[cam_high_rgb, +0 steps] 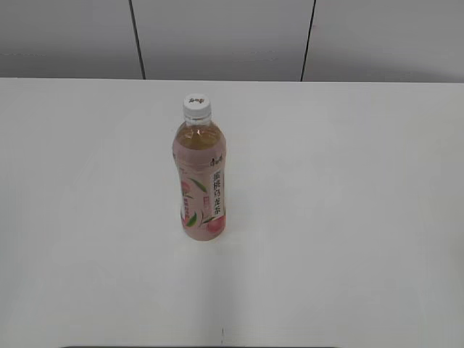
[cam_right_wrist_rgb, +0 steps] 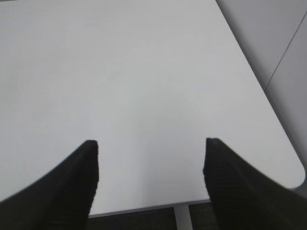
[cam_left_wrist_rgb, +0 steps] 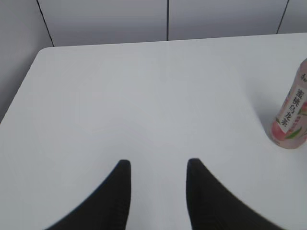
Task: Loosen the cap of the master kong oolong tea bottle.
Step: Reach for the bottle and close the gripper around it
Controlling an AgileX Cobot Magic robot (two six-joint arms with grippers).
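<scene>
The master kong oolong tea bottle (cam_high_rgb: 201, 177) stands upright near the middle of the white table (cam_high_rgb: 348, 217). It is clear, holds amber tea and has a pale pink peach label. Its white cap (cam_high_rgb: 196, 105) is on top. The bottle's lower part also shows at the right edge of the left wrist view (cam_left_wrist_rgb: 292, 115); the cap is cut off there. My left gripper (cam_left_wrist_rgb: 156, 165) is open and empty, well to the left of the bottle. My right gripper (cam_right_wrist_rgb: 151, 143) is open and empty over the table's front right edge. Neither gripper shows in the exterior view.
A grey panelled wall (cam_high_rgb: 232, 36) runs behind the table. The table's rounded left back corner (cam_left_wrist_rgb: 43, 50) and its right front corner (cam_right_wrist_rgb: 297, 177) are in view, with dark floor and a white table leg (cam_right_wrist_rgb: 182, 218) below.
</scene>
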